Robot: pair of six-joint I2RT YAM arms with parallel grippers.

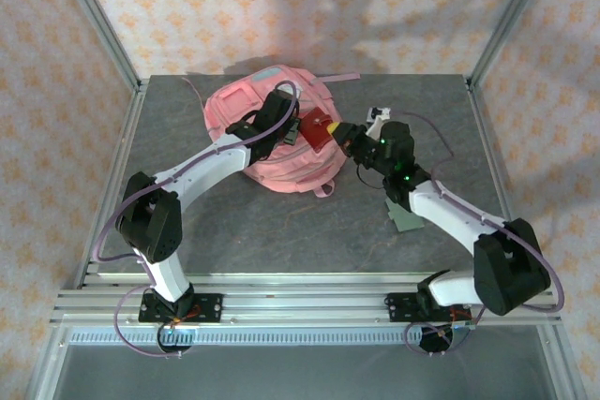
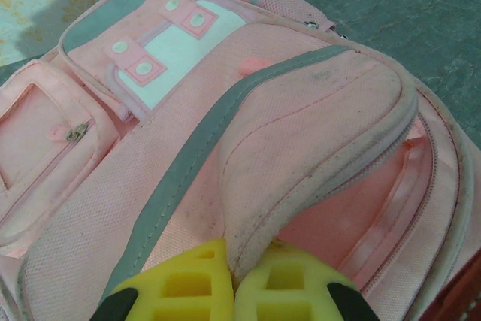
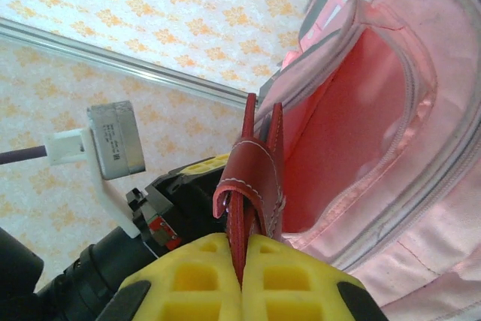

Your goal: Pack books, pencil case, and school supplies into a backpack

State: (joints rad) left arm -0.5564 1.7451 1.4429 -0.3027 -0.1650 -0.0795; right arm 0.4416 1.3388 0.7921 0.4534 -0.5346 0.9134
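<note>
The pink backpack (image 1: 258, 110) lies at the back middle of the table. My left gripper (image 2: 234, 257) is shut on the edge of its flap (image 2: 316, 133) and holds it up, so the backpack (image 2: 173, 163) stands open with its pink lining showing. My right gripper (image 3: 242, 249) is shut on a red square notebook (image 3: 252, 178) with white stitching, held on edge at the mouth of the backpack (image 3: 421, 208). From above, the red notebook (image 1: 319, 128) sits between my left gripper (image 1: 289, 130) and my right gripper (image 1: 349, 138). The pencil case is out of view.
A grey-green square card (image 1: 405, 219) lies on the table under my right forearm. A pink strap (image 1: 337, 77) trails toward the back edge. Metal frame posts (image 1: 103, 35) stand at the back corners. The left arm's wrist (image 3: 180, 201) is close beside the notebook.
</note>
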